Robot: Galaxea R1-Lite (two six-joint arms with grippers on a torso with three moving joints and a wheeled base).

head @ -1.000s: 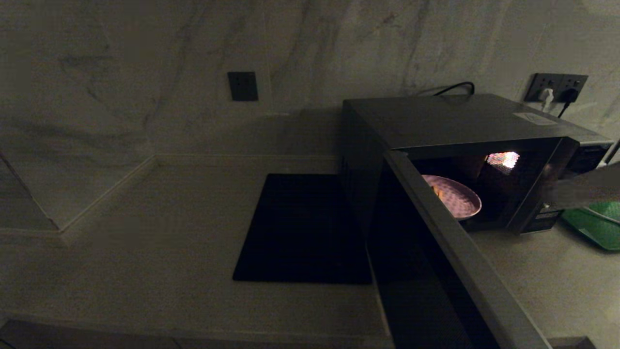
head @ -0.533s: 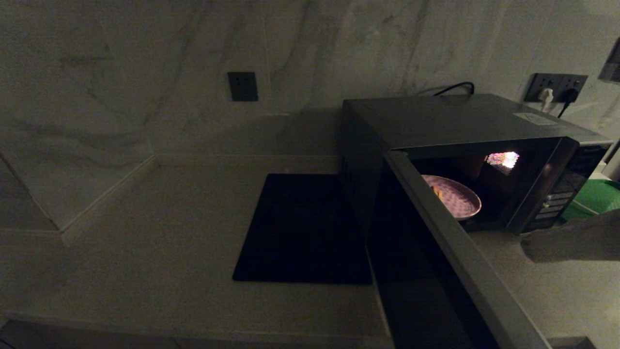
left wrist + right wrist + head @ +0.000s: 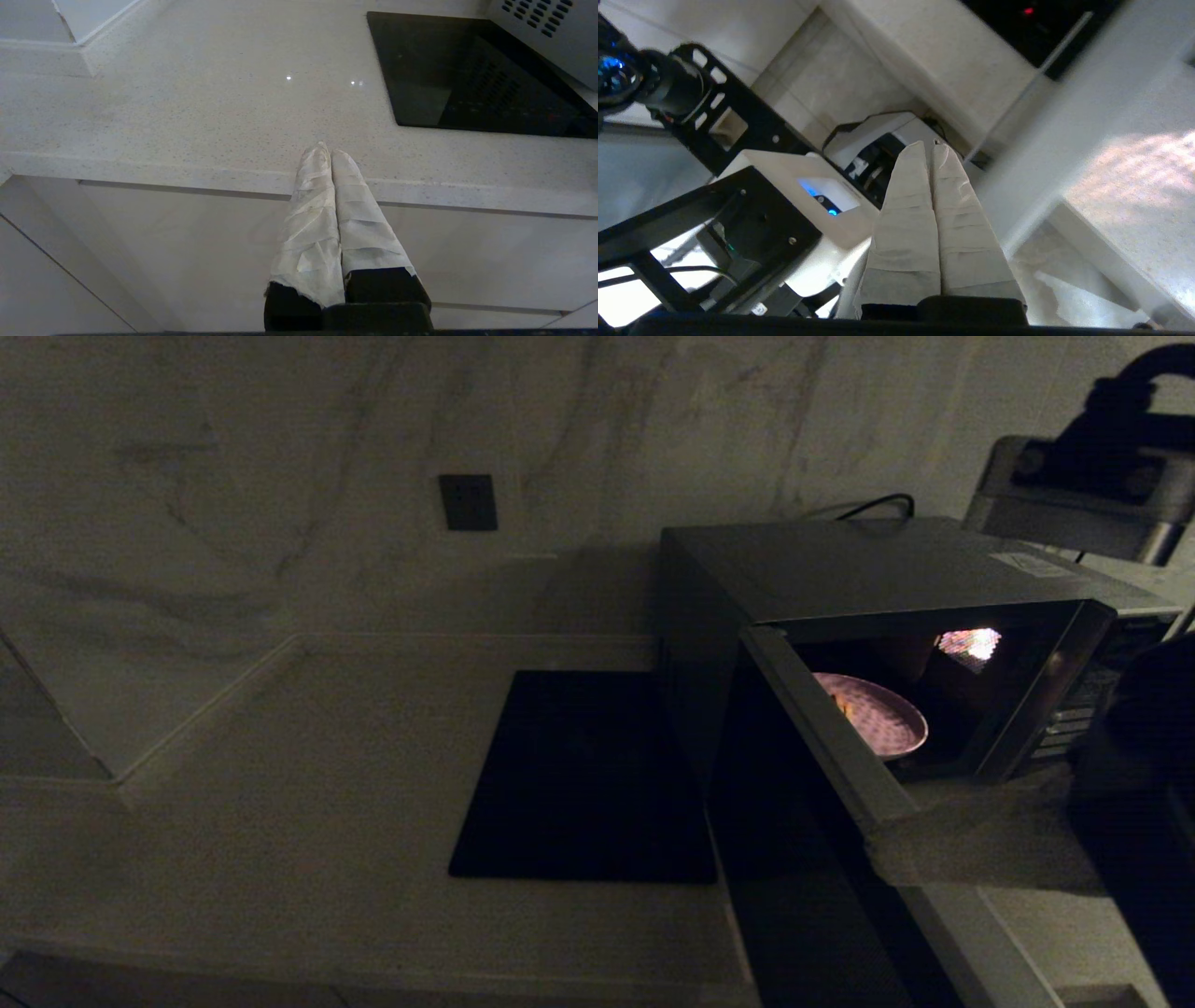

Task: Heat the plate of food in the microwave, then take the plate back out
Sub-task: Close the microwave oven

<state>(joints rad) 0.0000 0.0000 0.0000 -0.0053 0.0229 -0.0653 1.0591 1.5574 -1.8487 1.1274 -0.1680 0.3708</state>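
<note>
My right gripper (image 3: pixel 882 854) is clenched on nothing, its two wrapped fingers (image 3: pixel 920 196) pressed flat together. In the head view its tip reaches over the top edge of the open door (image 3: pixel 822 859) to its outer side, out near the free edge and below the opening of the microwave (image 3: pixel 896 565). I can't tell whether it truly touches the door or only lies in front of it. The right wrist view looks off toward the robot's own frame and doesn't help.

The plate (image 3: pixel 873 714) is inside the cavity, which is lit, with a bit of orange food showing at its near side. So I take the step in hand to be shutting the door before heating.

To do that well I'd need to push from the outer face, where the tip seems to be, not the inner one; otherwise I only swing the door wider. I'd keep the closed fingers on the outer side, press flat and far from the hinge, and follow the arc until the latch catches. I'd go slowly near the end, so the microwave doesn't slide on the counter (image 3: pixel 373 756).

The left gripper (image 3: pixel 331 154) is also clenched empty, parked at the counter's front edge, well clear of the mat (image 3: pixel 583 775).
</note>
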